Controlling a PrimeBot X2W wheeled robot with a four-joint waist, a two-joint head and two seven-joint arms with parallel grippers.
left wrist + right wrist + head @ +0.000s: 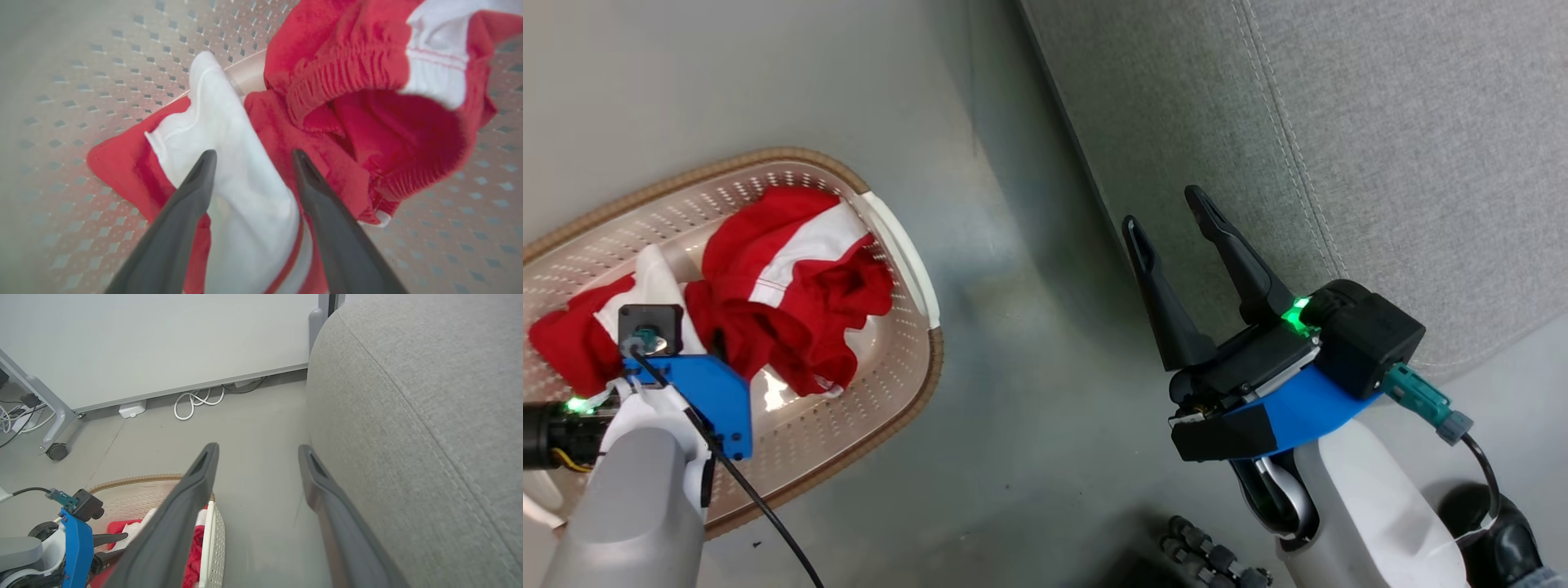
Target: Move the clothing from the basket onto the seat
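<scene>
Red clothing (792, 286) with white panels lies crumpled in the cream perforated basket (894, 359) on the floor at the left. In the left wrist view my left gripper (251, 157) points down into the basket, open, its fingers (192, 192) straddling a white fold of the clothing (241, 171) without closing on it. In the head view its wrist covers part of the pile. My right gripper (1172, 208) hovers open and empty above the floor beside the grey seat (1380, 147), whose rounded edge (408, 416) rises just right of its fingers.
The basket (212, 539) stands on the grey floor left of the seat, with a strip of floor between them. Along a white board lie coiled white cables (196, 402) and a castor leg (57, 451). The robot's base (1217, 563) is at the bottom.
</scene>
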